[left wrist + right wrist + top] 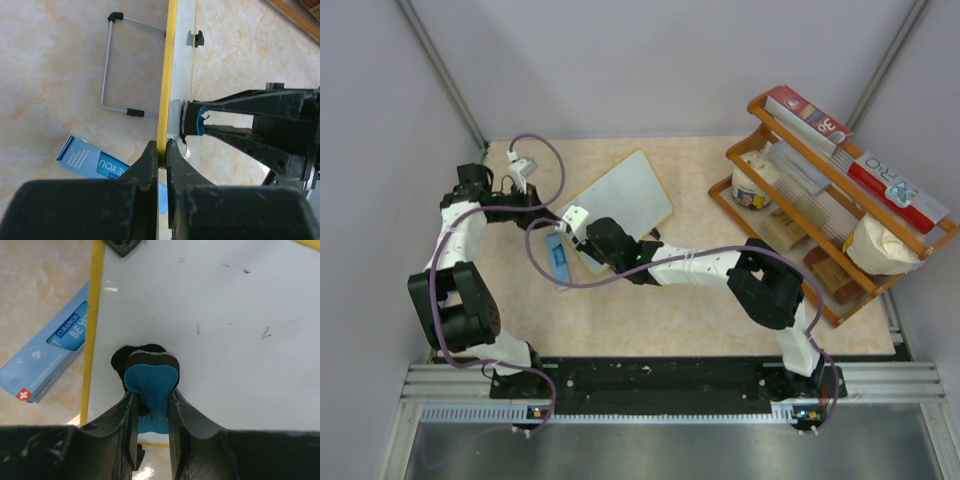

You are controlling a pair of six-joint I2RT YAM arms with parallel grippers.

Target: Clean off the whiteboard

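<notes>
The whiteboard (240,340) is cut off, its tiny marks (198,329) possibly ink.

The left arm (457,240) is folded up from its base toward 11 o'clock, with the wrist turned toward 3 o'clock. The fingers (147,162) of the left gripper (161,150) are closed tight on the yellow edge of the whiteboard (182,60). The right arm (710,268) is bent at a raised elbow and stretched low toward 9 o'clock, and the right gripper (150,396) is clamped on the eraser (150,377), which is pressed against the board's face just beside the left gripper.
</notes>
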